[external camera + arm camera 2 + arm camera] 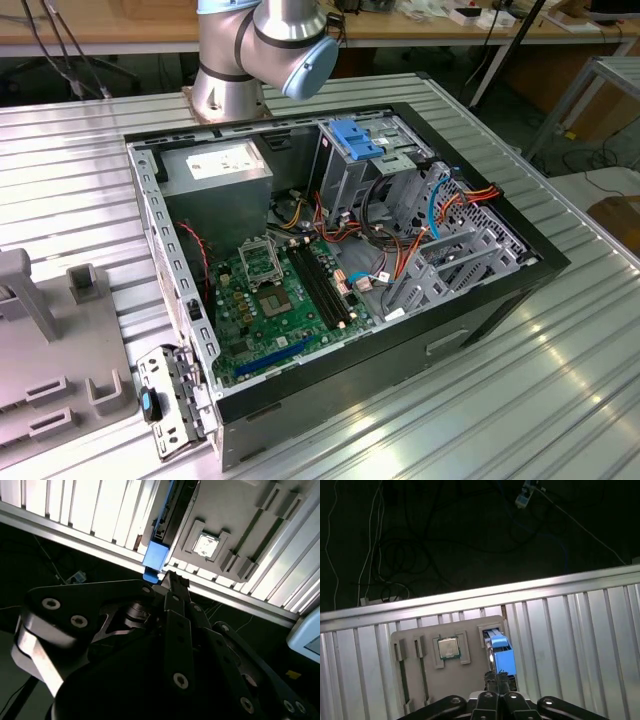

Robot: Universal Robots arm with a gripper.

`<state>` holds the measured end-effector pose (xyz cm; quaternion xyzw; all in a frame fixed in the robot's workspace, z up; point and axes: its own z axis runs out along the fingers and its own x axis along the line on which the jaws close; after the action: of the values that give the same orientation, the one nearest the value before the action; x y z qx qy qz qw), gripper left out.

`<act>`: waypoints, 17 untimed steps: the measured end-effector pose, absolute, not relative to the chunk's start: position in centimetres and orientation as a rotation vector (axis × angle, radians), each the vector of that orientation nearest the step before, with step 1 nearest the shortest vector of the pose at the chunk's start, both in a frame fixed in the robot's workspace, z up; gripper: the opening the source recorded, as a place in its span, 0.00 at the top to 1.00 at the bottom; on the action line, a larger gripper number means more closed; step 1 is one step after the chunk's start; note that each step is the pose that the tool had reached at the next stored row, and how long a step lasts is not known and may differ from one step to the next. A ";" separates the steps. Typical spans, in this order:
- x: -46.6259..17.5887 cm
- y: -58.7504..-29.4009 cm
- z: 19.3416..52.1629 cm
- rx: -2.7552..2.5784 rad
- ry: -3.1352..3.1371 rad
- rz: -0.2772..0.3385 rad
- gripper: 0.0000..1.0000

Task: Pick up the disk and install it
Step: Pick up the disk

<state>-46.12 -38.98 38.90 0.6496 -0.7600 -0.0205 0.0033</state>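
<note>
The disk (502, 652) stands on edge in a slot of a grey fixture plate (420, 680), its bright blue carrier rail facing me. In the second wrist view the disk (155, 555) runs from the frame's edge down to its blue end. My gripper (497, 679) hangs right over that end with its fingers pressed together. In the second wrist view the gripper (173, 580) has its tips beside the blue end. I cannot tell whether they touch it.
A processor chip (448, 648) sits in a pocket of the plate beside the disk. The plate lies near the ribbed table's edge. In the exterior view the open computer case (480, 320) holds the drive cage (455, 255), a blue bracket (355, 138) and the power supply (215, 165).
</note>
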 end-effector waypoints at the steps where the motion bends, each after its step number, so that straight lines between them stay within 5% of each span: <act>1: -46.1 -39.0 38.9 2.039 -2.381 -0.064 0.89; 17: -46.2 -39.0 38.0 2.114 -2.325 -0.052 0.89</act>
<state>-46.16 -38.98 37.97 0.6726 -0.7398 -0.0164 -0.0007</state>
